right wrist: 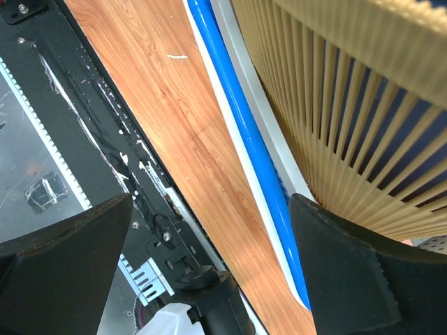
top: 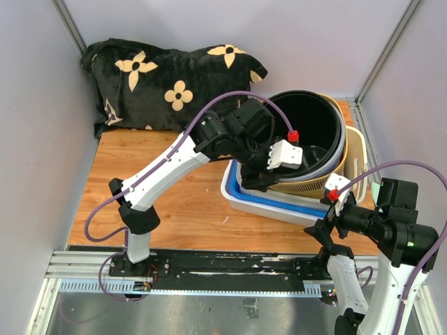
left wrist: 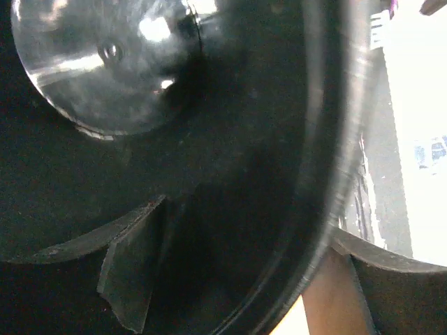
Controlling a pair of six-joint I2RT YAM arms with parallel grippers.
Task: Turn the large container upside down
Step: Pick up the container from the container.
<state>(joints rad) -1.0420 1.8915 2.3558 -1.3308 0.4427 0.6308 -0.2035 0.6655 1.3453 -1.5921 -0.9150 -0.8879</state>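
Observation:
The large container is a black bucket point(top: 314, 122) standing mouth up, nested in a beige slatted basket point(top: 357, 150) on a blue and white tray point(top: 258, 202). My left gripper point(top: 260, 178) reaches over the bucket's near left rim. In the left wrist view the dark inside of the bucket point(left wrist: 230, 139) fills the frame. Its rim point(left wrist: 335, 195) runs between the spread fingers point(left wrist: 133, 279) of my left gripper point(left wrist: 248, 216), which is open. My right gripper point(top: 318, 230) hangs open by the tray's near right corner, holding nothing point(right wrist: 209, 237).
A black pillow point(top: 167, 84) with beige flowers lies at the back left of the wooden table point(top: 188, 202). The basket's slats point(right wrist: 363, 105) and the tray's blue edge point(right wrist: 244, 118) are close to my right fingers. A black rail point(top: 223, 262) runs along the table's front edge.

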